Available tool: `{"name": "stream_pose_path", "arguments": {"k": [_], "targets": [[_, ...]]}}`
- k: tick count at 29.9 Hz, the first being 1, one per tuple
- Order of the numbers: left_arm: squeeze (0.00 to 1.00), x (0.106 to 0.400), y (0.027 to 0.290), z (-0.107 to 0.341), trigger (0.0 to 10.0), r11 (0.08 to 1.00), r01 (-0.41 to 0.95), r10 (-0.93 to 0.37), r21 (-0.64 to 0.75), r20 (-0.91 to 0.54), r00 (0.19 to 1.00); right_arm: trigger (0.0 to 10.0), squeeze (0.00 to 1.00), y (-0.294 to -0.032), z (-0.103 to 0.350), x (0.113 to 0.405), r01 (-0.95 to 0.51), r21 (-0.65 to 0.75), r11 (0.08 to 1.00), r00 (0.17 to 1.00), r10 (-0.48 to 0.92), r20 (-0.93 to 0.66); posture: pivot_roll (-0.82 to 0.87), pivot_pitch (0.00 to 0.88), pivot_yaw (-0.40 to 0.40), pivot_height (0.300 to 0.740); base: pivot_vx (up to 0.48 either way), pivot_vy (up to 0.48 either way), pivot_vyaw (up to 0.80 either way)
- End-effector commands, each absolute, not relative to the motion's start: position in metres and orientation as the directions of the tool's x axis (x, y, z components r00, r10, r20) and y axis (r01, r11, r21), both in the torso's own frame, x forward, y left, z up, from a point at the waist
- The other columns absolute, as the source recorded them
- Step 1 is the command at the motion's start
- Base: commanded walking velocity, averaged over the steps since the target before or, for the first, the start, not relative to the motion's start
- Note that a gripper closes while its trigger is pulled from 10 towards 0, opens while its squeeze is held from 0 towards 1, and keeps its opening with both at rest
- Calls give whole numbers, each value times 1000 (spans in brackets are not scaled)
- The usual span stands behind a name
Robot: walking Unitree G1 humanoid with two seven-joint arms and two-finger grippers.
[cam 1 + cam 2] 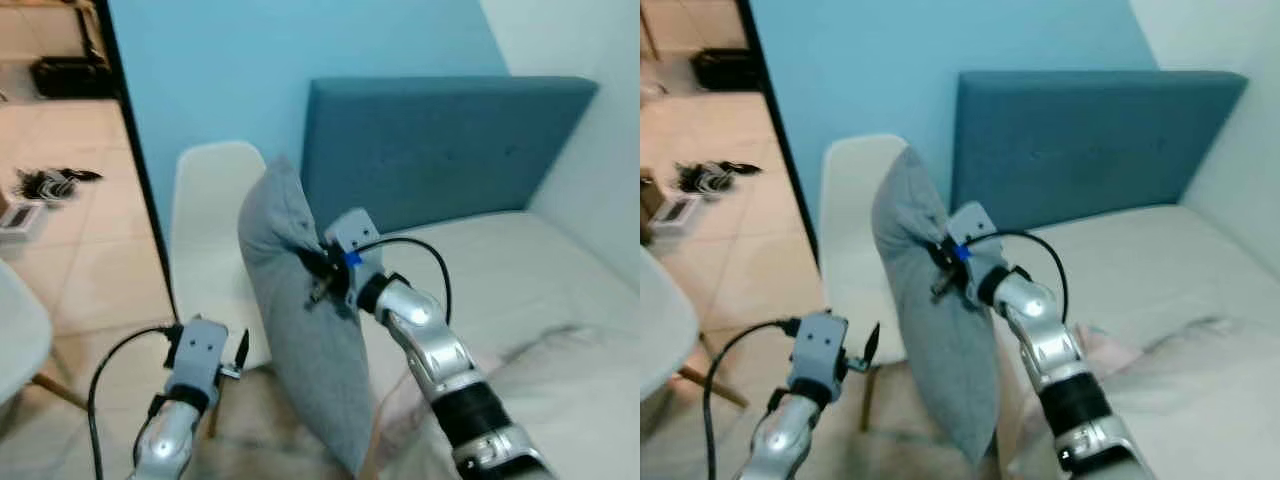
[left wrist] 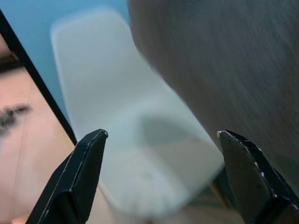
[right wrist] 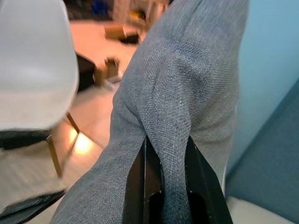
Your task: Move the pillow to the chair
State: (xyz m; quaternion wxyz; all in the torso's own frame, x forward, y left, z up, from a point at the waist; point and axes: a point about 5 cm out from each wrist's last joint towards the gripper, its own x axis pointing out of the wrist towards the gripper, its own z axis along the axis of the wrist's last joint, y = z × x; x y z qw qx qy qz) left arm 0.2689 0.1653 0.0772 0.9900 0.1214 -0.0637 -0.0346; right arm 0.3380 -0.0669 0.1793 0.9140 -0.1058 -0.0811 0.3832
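The pillow (image 1: 300, 310) is a grey cushion in a coarse woven cloth, its weave plain in the right wrist view, soft and plump with a pointed top corner. It hangs upright and edge-on, lifted off the bed (image 1: 520, 270), with its top corner in front of the chair's back and its lower end down by the bed's near left edge. The right gripper (image 1: 322, 275) pinches a fold of cloth partway down the pillow's side; the two black fingers (image 3: 145, 186) are drawn narrow with a ridge of fabric bunched between them.

The chair (image 1: 205, 240) is a smooth white moulded shell with a rounded back and slim wooden legs, standing just beside the bed's left edge, against the pale blue wall (image 1: 300, 50). The pillow is beside and slightly in front of it, not on the seat.

The left gripper (image 1: 240, 352) is low in front of the chair, fingers spread wide and empty, the seat seen between them.

The bed carries a cream sheet with soft creases and a flat teal padded headboard (image 1: 450, 150). The floor (image 1: 80, 250) is beige tile.
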Motion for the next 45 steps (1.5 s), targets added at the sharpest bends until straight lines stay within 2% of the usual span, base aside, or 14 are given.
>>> {"name": "stream_pose_path", "arguments": {"k": [1, 8, 20, 26, 34, 45], "targets": [[0, 270, 171, 85, 10000, 967, 21, -59, 254, 143, 988, 10000, 0, -66, 192, 336, -686, -257, 681, 675, 727, 125, -225, 27, -104, 710, 251, 0, 0], [0, 277, 172, 100, 10000, 968, -4, -44, 249, 187, 981, 10000, 0, -66, 191, 335, -695, -259, 671, 665, 737, 124, -228, 16, -104, 710, 284, 0, 0], [0, 282, 172, 107, 10000, 975, -47, 7, 219, 177, 984, 10000, 0, -67, 190, 334, -698, -266, 665, 663, 740, 111, -229, 12, -105, 710, 0, 21, 0], [0, 281, 170, 108, 10000, 972, -33, -10, 231, 181, 983, 10000, 0, -67, 190, 333, -701, -263, 663, 661, 742, 111, -235, 18, -105, 710, 0, 0, 0], [0, 282, 169, 122, 10000, 973, -38, -14, 226, 226, 974, 10000, 0, -61, 195, 328, -740, -241, 628, 613, 777, 143, -238, 23, -102, 710, 447, 0, 0], [0, 282, 166, 123, 10000, 974, -13, -38, 228, 221, 974, 10000, 0, -62, 189, 328, -734, -275, 621, 619, 778, 104, -237, 25, -95, 710, 421, 0, 0]]}}
